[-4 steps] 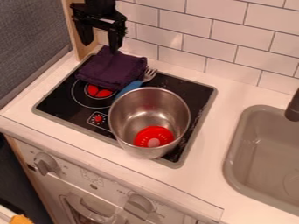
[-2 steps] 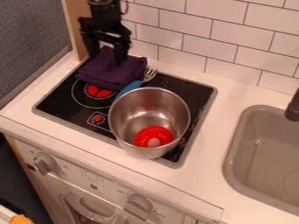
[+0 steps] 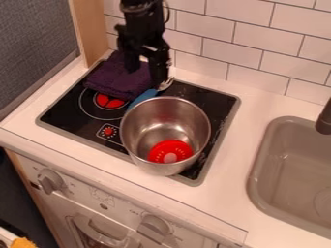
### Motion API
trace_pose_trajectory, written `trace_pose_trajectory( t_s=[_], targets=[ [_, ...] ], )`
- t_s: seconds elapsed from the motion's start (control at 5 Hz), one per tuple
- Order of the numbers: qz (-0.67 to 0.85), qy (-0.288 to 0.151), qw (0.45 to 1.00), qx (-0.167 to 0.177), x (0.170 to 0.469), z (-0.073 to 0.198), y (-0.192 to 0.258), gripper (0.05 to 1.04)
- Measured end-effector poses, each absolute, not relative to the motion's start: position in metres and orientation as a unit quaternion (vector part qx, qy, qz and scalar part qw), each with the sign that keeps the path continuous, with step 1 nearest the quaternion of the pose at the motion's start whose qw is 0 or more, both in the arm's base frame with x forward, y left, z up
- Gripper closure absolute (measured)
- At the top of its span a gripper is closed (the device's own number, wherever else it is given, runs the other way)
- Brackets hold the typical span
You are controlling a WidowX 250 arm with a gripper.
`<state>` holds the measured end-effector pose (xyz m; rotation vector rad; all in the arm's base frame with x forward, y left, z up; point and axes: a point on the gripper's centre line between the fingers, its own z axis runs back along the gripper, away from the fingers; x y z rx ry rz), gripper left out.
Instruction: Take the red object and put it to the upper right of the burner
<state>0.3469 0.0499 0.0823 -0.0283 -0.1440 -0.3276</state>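
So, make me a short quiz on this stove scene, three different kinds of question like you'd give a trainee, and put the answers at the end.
1. Multiple choice: where is the red object?
A) in the sink
B) inside the metal pot
C) on top of the cloth

2. True or false: the gripper has its two fingers apart and is not holding the red object.

3. Fill in the missing colour: the utensil handle running between the folded cloth and the metal pot is ____.

Key: 1. B; 2. true; 3. blue
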Motion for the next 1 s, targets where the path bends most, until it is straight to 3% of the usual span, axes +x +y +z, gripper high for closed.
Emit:
trace_pose_trajectory(
  t_s=[0.2, 0.4, 1.0],
  targets=[
    [-0.231, -0.091, 0.969, 0.005, 0.321, 0.106, 0.022, 0.084],
    [-0.26, -0.077, 0.963, 0.002, 0.304, 0.104, 0.013, 0.084],
    [-0.356, -0.025, 0.934, 0.0, 0.279, 0.056, -0.031, 0.084]
  ],
)
